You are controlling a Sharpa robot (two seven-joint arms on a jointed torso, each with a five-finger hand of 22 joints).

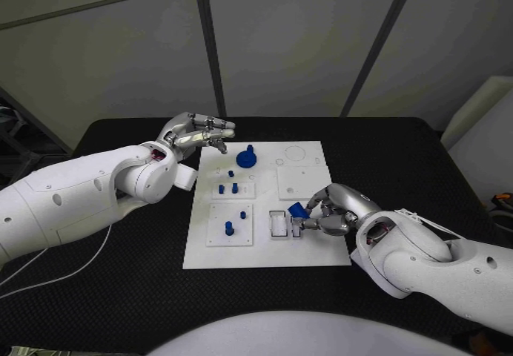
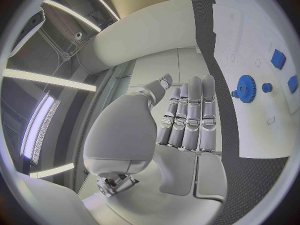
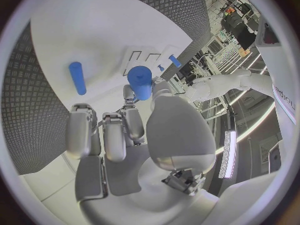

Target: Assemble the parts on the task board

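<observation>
The right hand [image 1: 333,210] pinches a blue part [image 1: 298,211] in its fingers [image 3: 133,116], above the task board's [image 1: 310,251] near right slots. Blue pegs [image 1: 236,220] stand just left. The left hand [image 1: 199,133], fingers curled and holding nothing, hovers at the board's far left edge beside a blue gear [image 1: 247,158]. Black worktop [image 1: 128,282] surrounds the board.

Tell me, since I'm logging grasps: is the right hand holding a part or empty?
Holding. The right hand pinches a blue part in its fingertips above the board.
</observation>
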